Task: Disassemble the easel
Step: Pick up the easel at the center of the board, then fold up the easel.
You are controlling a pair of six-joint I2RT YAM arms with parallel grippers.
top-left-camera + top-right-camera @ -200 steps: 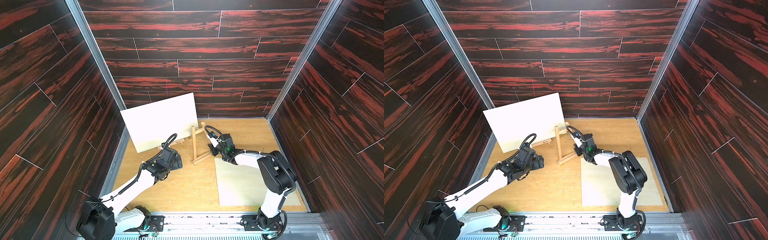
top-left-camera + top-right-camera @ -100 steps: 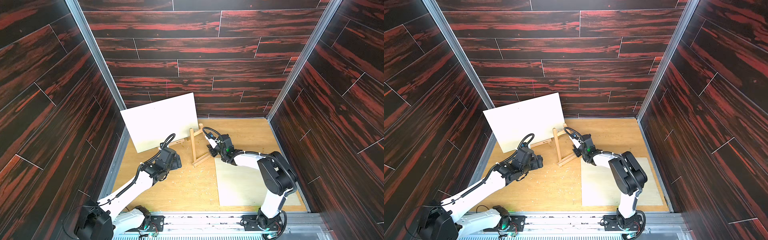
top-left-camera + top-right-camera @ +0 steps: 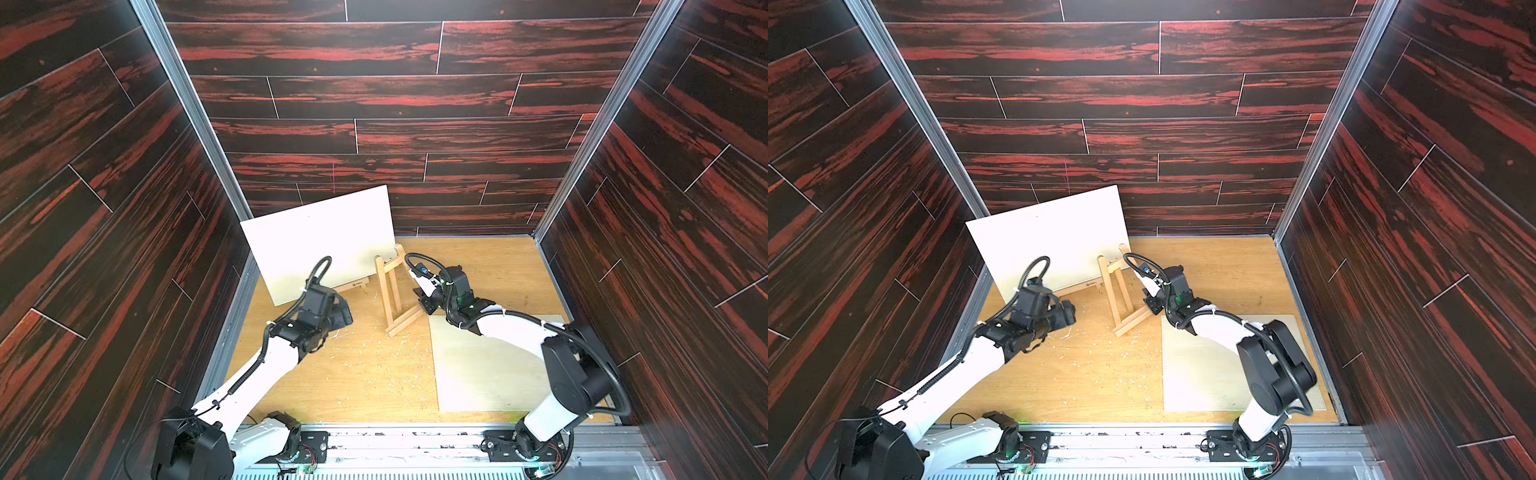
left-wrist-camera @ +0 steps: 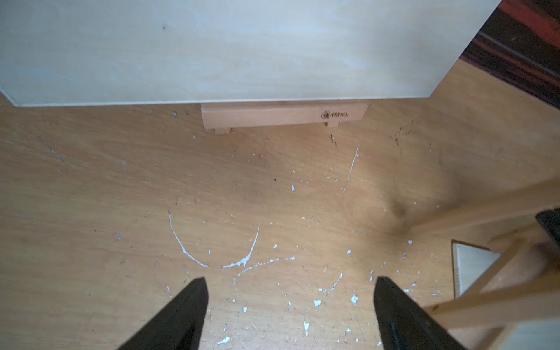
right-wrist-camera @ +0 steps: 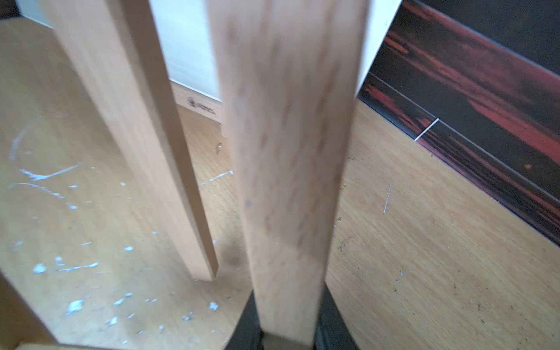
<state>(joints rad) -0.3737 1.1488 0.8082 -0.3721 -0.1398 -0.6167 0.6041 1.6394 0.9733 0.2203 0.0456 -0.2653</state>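
The wooden easel frame (image 3: 390, 291) (image 3: 1121, 291) is held tilted off the floor in both top views. My right gripper (image 3: 428, 303) (image 3: 1152, 305) is shut on the frame's lower end. In the right wrist view one flat slat (image 5: 291, 151) runs out from between the jaws of that gripper (image 5: 289, 327), and a second leg (image 5: 130, 121) is beside it. My left gripper (image 3: 343, 316) (image 3: 1069, 313) (image 4: 291, 285) hangs open and empty over bare floor, left of the frame (image 4: 485, 209). It faces a white canvas (image 3: 320, 241) (image 4: 242, 48) that rests on a wooden ledge (image 3: 353, 286) (image 4: 281, 115).
A pale board (image 3: 490, 365) lies flat on the floor at the right, under my right arm. Dark red panelled walls close in on three sides. White flecks (image 4: 230, 263) are scattered on the wooden floor.
My left gripper has crept a little toward the canvas, still open. The right gripper keeps its hold on the easel frame, which has risen a little.
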